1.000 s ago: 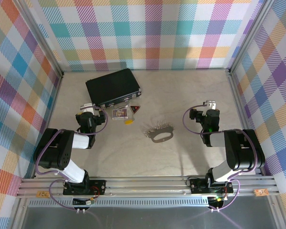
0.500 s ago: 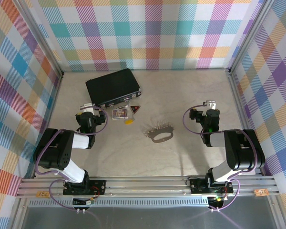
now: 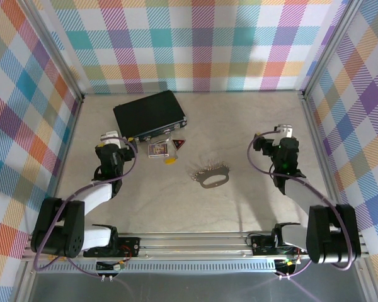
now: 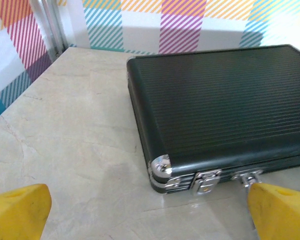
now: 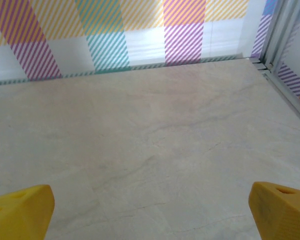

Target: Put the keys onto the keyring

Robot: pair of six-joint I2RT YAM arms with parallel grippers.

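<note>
Lab test cell; plaid walls, aluminium frame

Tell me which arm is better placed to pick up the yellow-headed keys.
Left, probably. The left gripper is open and sits close to the keys, just beside the black case. The right gripper, also open, is farther off, beyond the keyring.

- Case: black, finely ribbed, with silver corners and latches.
- Walls behind the case: plaid of teal, purple, orange, yellow and white.
- Table under the case: pale beige, faintly veined.
- Tag just before the case: red and black.
- Keys near the case: bright yellow.
- Keyring, right of the case: grey.
</note>
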